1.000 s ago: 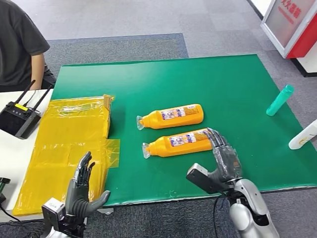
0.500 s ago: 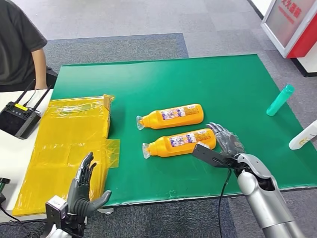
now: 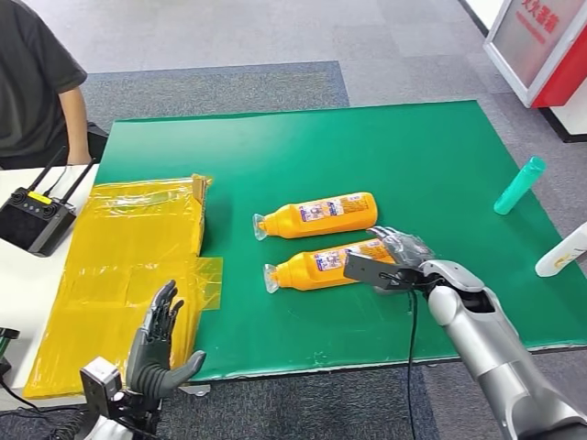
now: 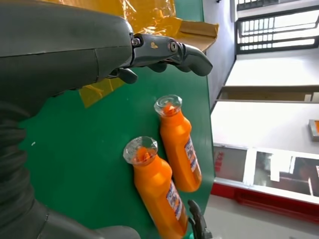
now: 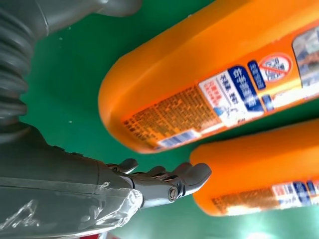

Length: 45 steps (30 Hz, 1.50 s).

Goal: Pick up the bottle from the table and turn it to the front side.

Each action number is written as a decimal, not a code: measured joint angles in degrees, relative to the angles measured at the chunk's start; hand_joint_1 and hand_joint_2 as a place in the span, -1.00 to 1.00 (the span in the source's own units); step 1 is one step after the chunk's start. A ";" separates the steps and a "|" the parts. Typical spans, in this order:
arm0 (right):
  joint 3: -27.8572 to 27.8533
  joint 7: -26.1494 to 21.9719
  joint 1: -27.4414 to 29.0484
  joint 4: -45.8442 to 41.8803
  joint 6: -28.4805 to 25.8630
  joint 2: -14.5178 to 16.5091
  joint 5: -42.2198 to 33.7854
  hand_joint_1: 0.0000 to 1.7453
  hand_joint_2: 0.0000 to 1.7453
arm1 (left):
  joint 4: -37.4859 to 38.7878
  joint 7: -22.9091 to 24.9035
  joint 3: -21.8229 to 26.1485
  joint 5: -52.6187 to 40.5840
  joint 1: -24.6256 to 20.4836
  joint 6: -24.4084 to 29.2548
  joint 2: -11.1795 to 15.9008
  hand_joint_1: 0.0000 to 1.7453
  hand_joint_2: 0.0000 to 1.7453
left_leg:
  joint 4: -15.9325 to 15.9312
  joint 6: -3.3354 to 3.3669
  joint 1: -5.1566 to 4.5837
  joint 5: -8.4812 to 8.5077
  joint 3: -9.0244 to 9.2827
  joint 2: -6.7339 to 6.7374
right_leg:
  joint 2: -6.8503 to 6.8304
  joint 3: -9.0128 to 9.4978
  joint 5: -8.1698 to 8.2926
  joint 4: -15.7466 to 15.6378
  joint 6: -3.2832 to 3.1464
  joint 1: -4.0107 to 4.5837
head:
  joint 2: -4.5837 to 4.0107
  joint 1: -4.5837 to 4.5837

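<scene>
The green mat (image 3: 443,165) covered most of the table in front of me, and to my left lay a cardboard box covered in yellow tape (image 3: 131,257), partly on the mat and partly on the white tabletop beside it. Further left sat a black controller (image 3: 35,215) with its aerials up, and a person in a dark shirt (image 3: 35,82) waited behind it. Near the mat's right edge were a teal bottle (image 3: 519,185) and a white bottle (image 3: 562,249), both well apart from my work.

Two orange bottles lay on their sides near the middle of the mat, roughly parallel, clear caps pointing toward my left. The far bottle (image 3: 318,214) I left alone. The near bottle (image 3: 332,264) was the one I was after; its printed label faced up and to the side.

My right hand (image 3: 394,257) was at that bottle's base end, fingers apart and reaching over it, with nothing yet gripped. In the wrist view the fingertips (image 5: 195,174) sat in the gap between the two bottles, just beside the near one, whether touching I could not tell. My left hand (image 3: 156,344) hovered low by the box, fingers spread, holding nothing.

By my reckoning the task had barely started: the bottle rested on the mat, unlifted and unturned. Closing, lifting and turning were all still ahead.
</scene>
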 joint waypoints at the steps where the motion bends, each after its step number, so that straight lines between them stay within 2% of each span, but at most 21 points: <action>1: 0.78 -0.02 -0.72 0.94 0.25 0.00 -0.09 -1.00 1.00 | 0.18 0.00 0.01 0.09 -0.12 -0.10 0.00 -1.00 1.00 | 0.00 0.00 0.00 0.00 0.00 0.00 | 0.00 0.00 0.00 0.00 0.00 0.00 | 0.00 0.00; 16: 8.94 -0.63 -7.84 11.19 3.25 0.96 -1.09 -1.00 1.00 | 1.41 0.00 0.00 0.01 -1.06 0.99 0.06 -1.00 1.00 | 0.00 0.01 0.00 0.02 0.00 0.00 | 0.00 0.00 0.01 0.00 0.01 0.00 | 0.00 0.00; 18: 9.78 -0.66 -8.56 12.24 3.15 1.12 -1.20 -0.94 1.00 | 1.61 0.00 -0.07 -0.01 -1.24 1.31 0.07 -1.00 1.00 | 0.00 0.01 0.00 0.02 0.01 0.00 | 0.00 0.01 0.01 0.00 0.01 0.00 | 0.00 0.01; 22: 11.29 -0.85 -9.64 13.89 3.09 1.49 -1.49 1.00 1.00 | 1.96 0.00 -0.20 -0.04 -1.51 1.81 0.09 -1.00 1.00 | 0.00 0.01 0.00 0.02 0.02 0.00 | 0.00 0.01 0.01 0.00 0.01 0.00 | 0.00 0.00; 35: 13.04 -0.91 -9.56 13.91 -0.15 1.15 -3.22 1.00 1.00 | 2.19 0.00 -0.19 0.30 -1.52 3.17 0.38 -1.00 1.00 | 0.02 0.00 0.00 0.03 0.03 0.00 | 0.00 0.00 0.01 0.00 0.02 0.00 | 0.00 0.01; 42: 12.06 0.02 -5.15 8.03 -3.54 -0.41 -4.54 1.00 1.00 | 2.17 0.00 -0.01 0.67 -1.24 3.73 0.57 -1.00 1.00 | 0.02 0.00 0.00 0.02 0.01 0.00 | -0.01 -0.01 0.01 0.00 0.02 0.00 | 0.00 0.00; 45: 9.60 -0.06 -0.83 2.59 -7.30 -0.99 -5.68 1.00 1.00 | 1.99 0.07 0.43 0.67 -0.67 3.63 0.56 -1.00 1.00 | 0.02 0.00 0.00 0.00 0.01 -0.01 | -0.02 -0.01 -0.01 0.00 0.01 0.00 | 0.00 0.01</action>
